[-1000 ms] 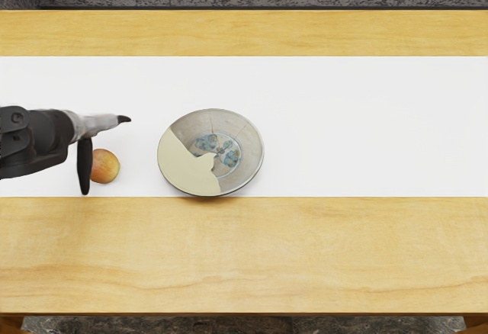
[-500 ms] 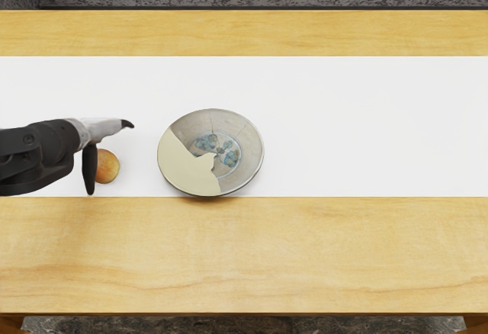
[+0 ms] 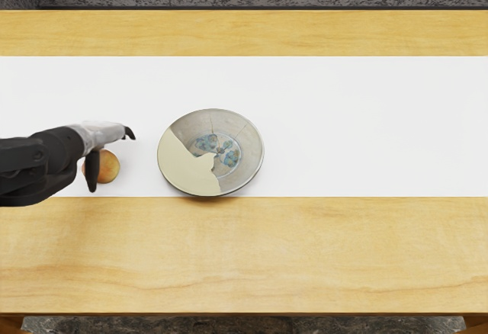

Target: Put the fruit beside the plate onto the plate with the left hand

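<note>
A small orange-red fruit (image 3: 109,168) lies on the white runner, a short way left of the plate (image 3: 174,168). The plate is a shallow metallic dish with a cream patch on its left side and a blue pattern in the middle. My left hand (image 3: 111,157) comes in from the left edge on a dark forearm and hovers right over the fruit. Its fingers (image 3: 91,175) are spread: the thumb hangs down along the fruit's left side and another finger points right above it. The palm hides the fruit's upper left part. Whether any finger touches the fruit is unclear.
The white runner (image 3: 343,120) crosses the wooden table (image 3: 267,250) from left to right. A dark stone wall runs behind the table's far edge.
My left hand has shifted right and closed in on the fruit, covering more of it. The fruit and the plate have stayed where they were.
</note>
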